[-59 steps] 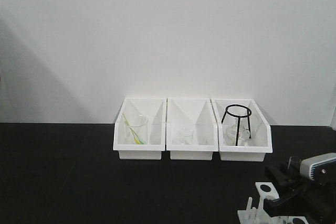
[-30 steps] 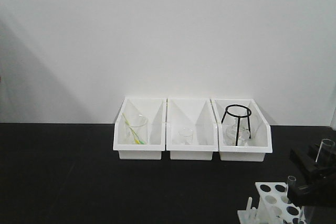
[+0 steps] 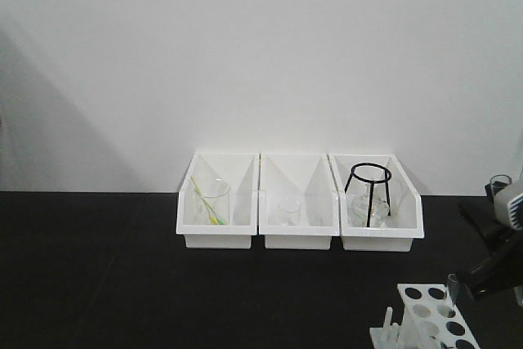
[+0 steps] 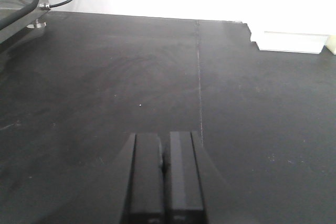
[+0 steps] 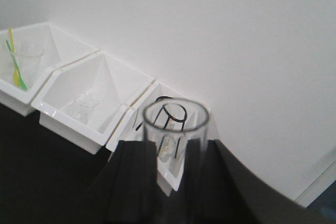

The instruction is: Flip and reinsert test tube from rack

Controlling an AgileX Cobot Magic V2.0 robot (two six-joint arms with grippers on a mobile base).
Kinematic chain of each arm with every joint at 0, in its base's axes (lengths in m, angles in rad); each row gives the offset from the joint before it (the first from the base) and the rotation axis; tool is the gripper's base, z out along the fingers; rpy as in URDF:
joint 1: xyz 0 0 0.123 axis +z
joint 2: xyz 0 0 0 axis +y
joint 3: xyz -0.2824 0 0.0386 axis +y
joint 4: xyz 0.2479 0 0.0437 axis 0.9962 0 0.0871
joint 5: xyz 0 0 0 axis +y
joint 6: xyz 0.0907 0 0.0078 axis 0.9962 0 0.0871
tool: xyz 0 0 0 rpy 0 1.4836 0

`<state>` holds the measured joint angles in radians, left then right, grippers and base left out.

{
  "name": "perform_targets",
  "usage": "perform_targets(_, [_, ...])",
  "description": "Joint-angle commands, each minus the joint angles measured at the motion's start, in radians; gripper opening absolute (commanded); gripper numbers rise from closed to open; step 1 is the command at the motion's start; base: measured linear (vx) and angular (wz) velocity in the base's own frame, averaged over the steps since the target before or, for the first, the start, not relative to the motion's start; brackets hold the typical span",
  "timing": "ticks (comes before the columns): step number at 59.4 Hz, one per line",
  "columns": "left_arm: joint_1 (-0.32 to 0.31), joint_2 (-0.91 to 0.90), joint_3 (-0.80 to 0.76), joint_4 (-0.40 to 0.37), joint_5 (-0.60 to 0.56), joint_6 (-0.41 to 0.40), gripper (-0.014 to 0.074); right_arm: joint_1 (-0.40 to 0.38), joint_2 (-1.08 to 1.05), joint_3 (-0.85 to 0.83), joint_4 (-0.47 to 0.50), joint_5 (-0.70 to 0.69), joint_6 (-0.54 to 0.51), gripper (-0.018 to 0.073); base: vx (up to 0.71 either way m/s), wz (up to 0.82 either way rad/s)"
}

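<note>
**Tube [image 5: 176, 129] gripped in right end effector [image 5: 169, 156], out of rack [image 3: 431, 302]**

Black surface [image 3: 98, 284] across the lower front view, backed by a white wall [image 3: 261, 55]. Three white bins [image 3: 298, 239] side by side at the rear of the surface, walls touching. Left one with a beaker [image 3: 214, 200] and a yellow-green rod [image 3: 204, 199], middle one with a small beaker [image 3: 288, 212], right one with a black ring stand [image 3: 368, 192]. White rack at the near right of the surface, well apart from the bins.

At the right end effector, fingers closed on both sides of the tube, its open mouth toward the wrist camera. Tube above and to the right of the rack, at the right edge of the front view, mouth upward.

At the left end effector [image 4: 164, 182], fingers pressed together with nothing between them, over the surface.
</note>
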<state>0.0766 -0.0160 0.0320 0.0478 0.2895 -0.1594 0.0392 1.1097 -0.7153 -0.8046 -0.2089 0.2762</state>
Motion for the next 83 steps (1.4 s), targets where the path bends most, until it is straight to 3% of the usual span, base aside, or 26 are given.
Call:
perform_targets(1, [-0.007, -0.011, 0.0, -0.004, -0.087, 0.0, -0.0006, -0.007, -0.025, -0.049, -0.171, -0.039, -0.012, 0.0049, 0.0, 0.0])
perform_targets(7, [-0.007, -0.011, 0.0, -0.004, -0.087, 0.0, -0.0006, -0.007, -0.025, -0.057, -0.389, -0.037, -0.014, 0.0051, 0.0, 0.0])
perform_targets(18, [-0.007, -0.011, 0.0, -0.004, -0.087, 0.0, -0.0006, -0.007, -0.025, -0.06, -0.678, -0.012, -0.014, 0.005, 0.0, 0.0])
perform_targets(28, [-0.007, -0.011, 0.0, -0.004, -0.087, 0.0, -0.0006, -0.007, -0.025, -0.06, -0.908, 0.025, -0.015, 0.005, 0.0, 0.0])
perform_targets(32, [-0.007, -0.011, 0.0, -0.004, -0.087, 0.0, -0.0006, -0.007, -0.025, -0.06, -0.947, 0.042, -0.015, 0.0052, 0.0, 0.0])
perform_targets(42, [-0.007, -0.011, 0.0, -0.004, -0.087, 0.0, -0.0006, -0.007, -0.025, -0.06, -0.903, 0.052, 0.033, 0.0053, 0.0, 0.0])
perform_targets(56, [-0.007, -0.011, 0.0, -0.004, -0.087, 0.0, -0.0006, -0.007, -0.025, -0.06, -0.702, 0.053, 0.2, 0.0053, 0.0, 0.0])
perform_targets(69, [-0.007, -0.011, 0.0, -0.004, -0.087, 0.0, -0.0006, -0.007, -0.025, -0.059, -0.45, 0.066, 0.46, 0.0053, 0.0, 0.0])
perform_targets(83, [-0.007, -0.011, 0.0, -0.004, -0.087, 0.0, -0.0006, -0.008, -0.016, -0.057, -0.311, 0.067, 0.708, 0.0053, 0.0, 0.0])
